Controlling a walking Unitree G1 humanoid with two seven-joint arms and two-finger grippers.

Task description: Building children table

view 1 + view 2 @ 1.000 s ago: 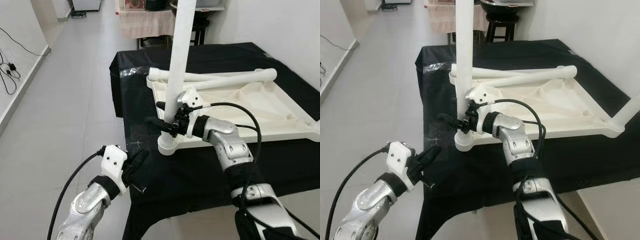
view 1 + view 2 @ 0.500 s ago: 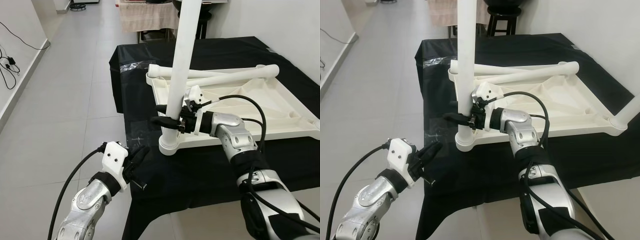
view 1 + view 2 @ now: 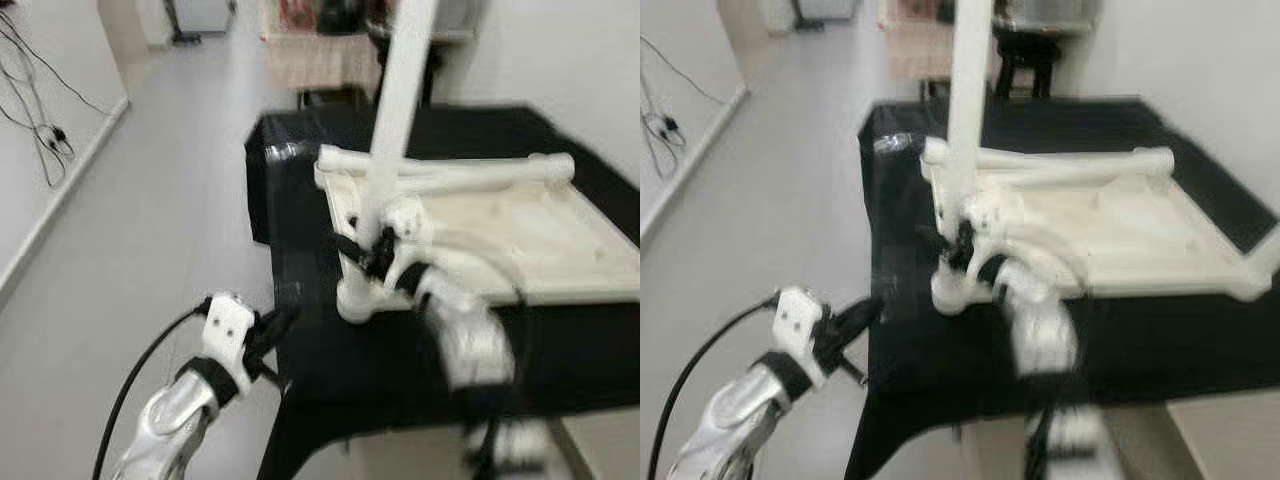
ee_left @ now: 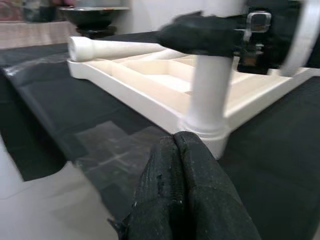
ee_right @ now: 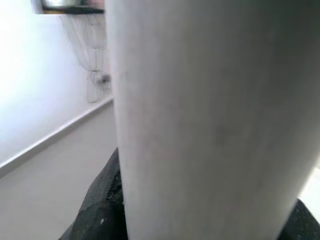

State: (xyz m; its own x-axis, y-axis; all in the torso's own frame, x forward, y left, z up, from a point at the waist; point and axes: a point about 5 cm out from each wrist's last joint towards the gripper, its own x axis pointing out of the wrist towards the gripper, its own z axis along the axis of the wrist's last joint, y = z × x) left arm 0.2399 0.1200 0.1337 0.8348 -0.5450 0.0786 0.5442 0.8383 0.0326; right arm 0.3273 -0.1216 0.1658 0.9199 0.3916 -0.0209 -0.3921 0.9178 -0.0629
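Note:
The white children's table top lies upside down on a black-covered table. One white leg stands upright in its near-left corner socket. My right gripper is shut on this leg low down; in the right wrist view the leg runs between the black fingers. My left gripper is shut with nothing visibly in it, hovering at the black table's front-left edge, just short of the leg's socket. Loose white legs lie across the far rim. The eye views are blurred.
Grey floor lies open to the left of the black table. Cables hang along the left wall. A dark stool and a cloth-covered table stand behind. Another white leg rises at the near right corner.
The whole picture has shifted and blurred, so the camera moved. My right gripper stays on the upright leg. The left gripper stays shut at the table's edge.

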